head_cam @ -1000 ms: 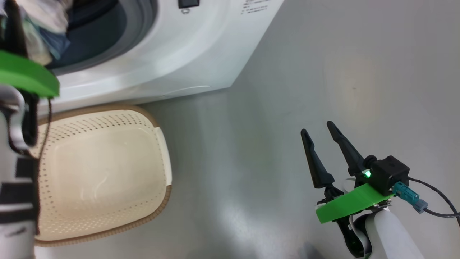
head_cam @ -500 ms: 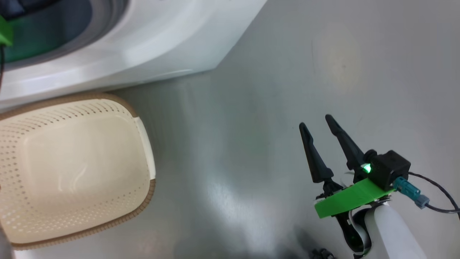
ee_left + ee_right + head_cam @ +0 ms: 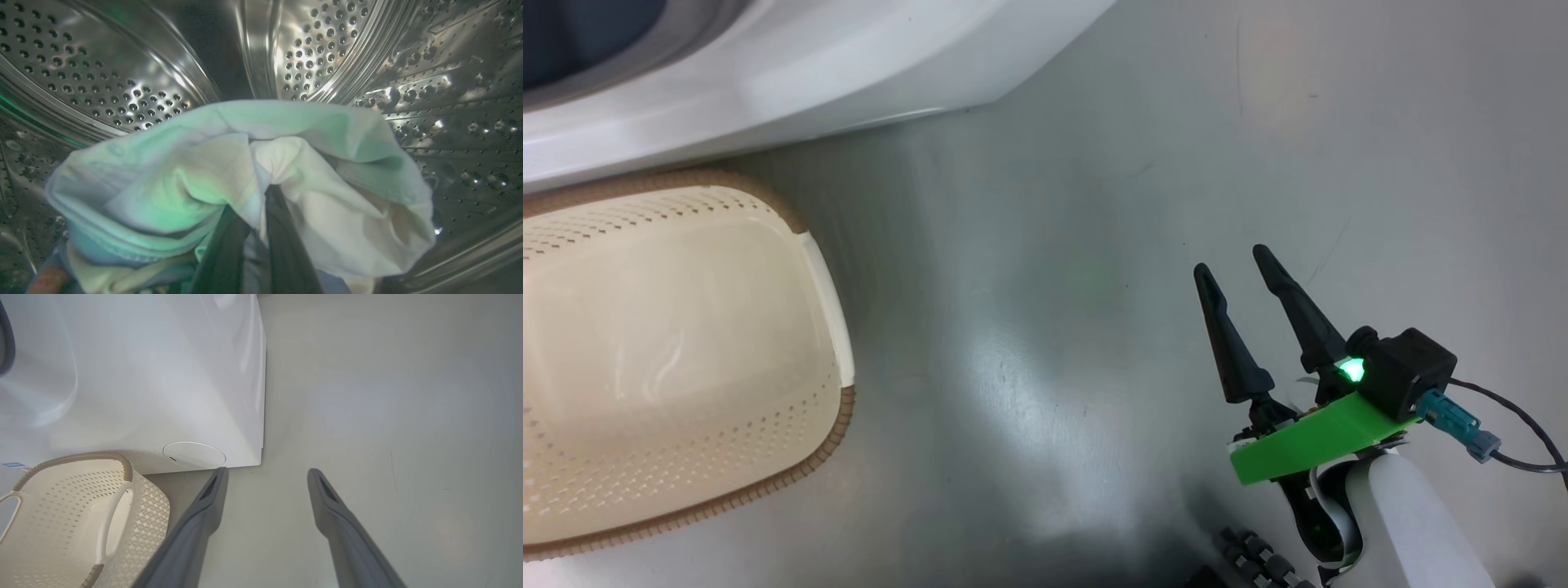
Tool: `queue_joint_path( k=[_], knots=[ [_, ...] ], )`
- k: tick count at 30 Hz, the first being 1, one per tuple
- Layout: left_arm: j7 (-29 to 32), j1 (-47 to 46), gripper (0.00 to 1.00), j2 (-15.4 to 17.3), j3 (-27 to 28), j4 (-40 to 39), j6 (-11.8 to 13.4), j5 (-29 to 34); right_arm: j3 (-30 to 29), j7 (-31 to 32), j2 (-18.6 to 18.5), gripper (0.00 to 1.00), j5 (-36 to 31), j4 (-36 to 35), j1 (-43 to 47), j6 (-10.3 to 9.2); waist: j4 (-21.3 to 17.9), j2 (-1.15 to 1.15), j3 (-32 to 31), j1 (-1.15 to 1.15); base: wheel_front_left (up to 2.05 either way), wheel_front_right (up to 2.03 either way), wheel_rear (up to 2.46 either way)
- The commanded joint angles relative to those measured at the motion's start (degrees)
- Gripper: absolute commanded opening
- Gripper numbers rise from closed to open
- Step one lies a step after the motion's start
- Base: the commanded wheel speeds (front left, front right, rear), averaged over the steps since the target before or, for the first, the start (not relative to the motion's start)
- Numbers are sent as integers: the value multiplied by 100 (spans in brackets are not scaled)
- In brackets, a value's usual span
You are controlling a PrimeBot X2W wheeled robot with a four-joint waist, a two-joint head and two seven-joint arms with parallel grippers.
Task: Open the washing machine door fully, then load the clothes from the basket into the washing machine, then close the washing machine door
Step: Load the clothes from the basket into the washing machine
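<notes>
We're pinching our left fingers point(image 3: 222, 253) tight on the clothes point(image 3: 229, 171), holding the bundle inside the steel drum point(image 3: 102, 61) of the washing machine point(image 3: 792, 82). Our right fingers point(image 3: 1229, 343) are hanging spread wide with nothing in them over the floor point(image 3: 1054, 245). The basket point(image 3: 792, 408) is sitting just beside the machine's front.

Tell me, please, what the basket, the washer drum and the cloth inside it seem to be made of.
Basket: cream moulded plastic, matte, judging by its even rows of holes; the brown rim looks woven, perhaps plastic too. Drum: shiny metal, probably stainless steel, with bright reflections and punched holes. Cloth: soft matte fabric, seen from its folds.
</notes>
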Motion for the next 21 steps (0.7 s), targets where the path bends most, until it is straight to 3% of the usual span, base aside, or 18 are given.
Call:
queue_joint_path(
  k=[1,7,15,16,17,18,19,21],
  knots=[
    [-352,-244,0,324,-16,-99,35,144,145,-68,7,100,58,-101,71,8,-10,0,64,0,0,0,0],
    [-876,-496,0,291,-185,-11,-6,254,186,-68,7,100,76,-96,38,8,-16,0,65,0,0,0,0],
    [-723,-570,0,203,-245,653,-81,102,205,-68,7,100,98,-38,22,8,-18,0,8,0,0,0,0],
    [-704,-584,9,182,-218,722,-86,46,202,-68,7,100,102,-34,18,8,-19,0,1,0,0,0,0],
    [-715,-595,37,176,-206,769,-77,23,196,-68,7,100,105,-31,14,8,-18,0,-11,0,0,0,0],
    [-723,-593,82,170,-182,824,-49,-7,185,-68,7,100,104,-25,12,8,-13,0,-31,0,0,0,0],
    [-722,-586,100,150,-151,886,-30,-53,172,-68,7,100,100,-23,11,8,-6,0,-51,0,0,0,0],
    [-734,-585,100,140,-154,923,-28,-66,160,-68,7,100,98,-26,11,8,2,0,-67,0,0,0,0]
  ],
)
